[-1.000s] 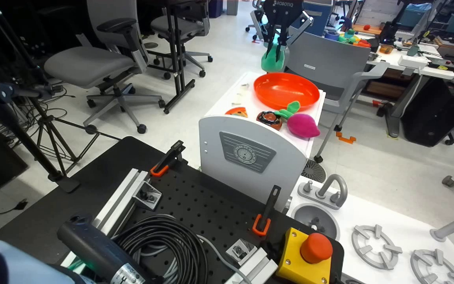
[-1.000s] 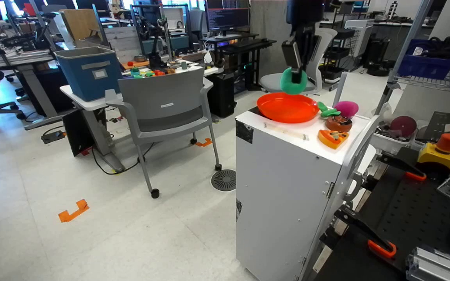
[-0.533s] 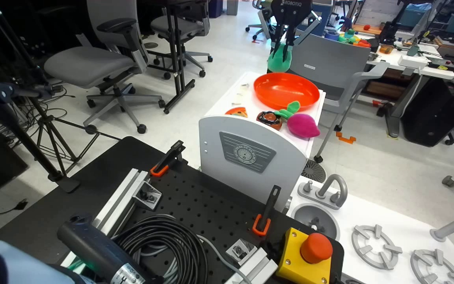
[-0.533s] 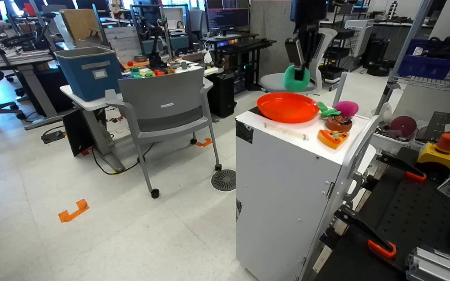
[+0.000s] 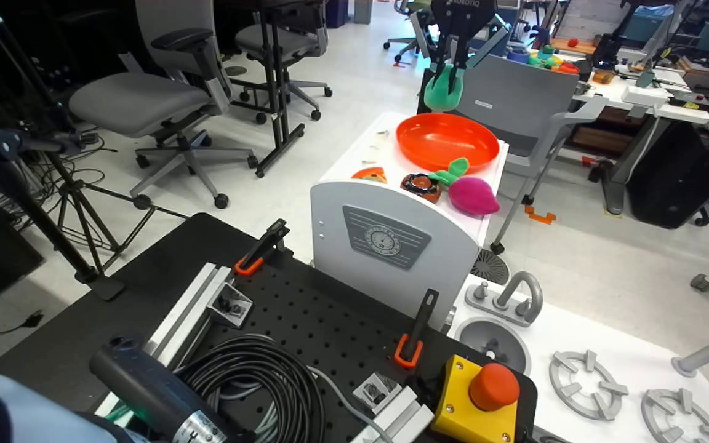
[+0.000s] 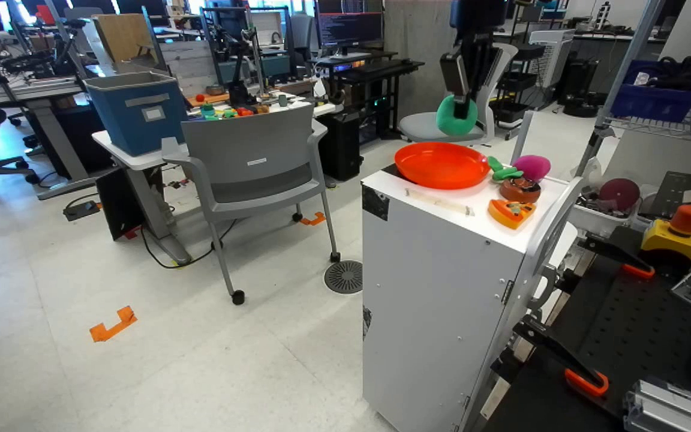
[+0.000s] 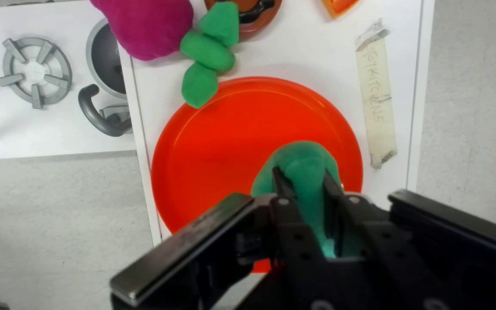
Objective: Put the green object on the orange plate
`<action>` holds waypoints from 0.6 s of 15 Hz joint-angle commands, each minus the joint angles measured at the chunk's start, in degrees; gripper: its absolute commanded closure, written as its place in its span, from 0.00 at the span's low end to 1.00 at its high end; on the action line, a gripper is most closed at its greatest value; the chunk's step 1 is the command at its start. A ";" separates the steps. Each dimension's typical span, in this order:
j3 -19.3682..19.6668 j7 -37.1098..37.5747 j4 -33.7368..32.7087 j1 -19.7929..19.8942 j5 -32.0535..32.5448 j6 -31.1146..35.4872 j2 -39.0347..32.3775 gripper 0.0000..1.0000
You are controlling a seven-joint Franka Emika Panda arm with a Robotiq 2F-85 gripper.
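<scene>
Teal-green ball, one: plain, matte, soft-looking, single colour; pear-like in an exterior view, rounded end lowermost; near-circular in an exterior view, a black finger across its front. Wrist view: a broad bulge beyond the fingertips, and a ridge of the same green swelling between them, paler toward the lower end. Location: clamped between the jaws of the black gripper, raised above the orange-red dish and apart from it. Dish, one: round, shallow, glossy, raised rim, set on a white cabinet; the ball covers part of it in the wrist view. Magenta plush with green leaves, one leaf overlapping the dish rim in the wrist view. Brown ring-shaped toy, dark-topped, just beside the leaves. Toy pizza slice, near the ring. Masking-tape strip, hand-lettered.
</scene>
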State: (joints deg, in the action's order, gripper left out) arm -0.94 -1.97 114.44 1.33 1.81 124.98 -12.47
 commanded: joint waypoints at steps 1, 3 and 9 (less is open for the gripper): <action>0.32 -0.17 1.62 -0.14 -1.16 1.61 1.61 0.95; 0.32 -0.09 1.64 -0.16 -1.12 1.66 1.64 0.91; 0.29 -0.15 1.58 -0.09 -1.46 1.53 1.69 0.51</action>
State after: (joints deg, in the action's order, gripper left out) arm -0.94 -1.86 114.44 1.33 1.81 125.05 -12.38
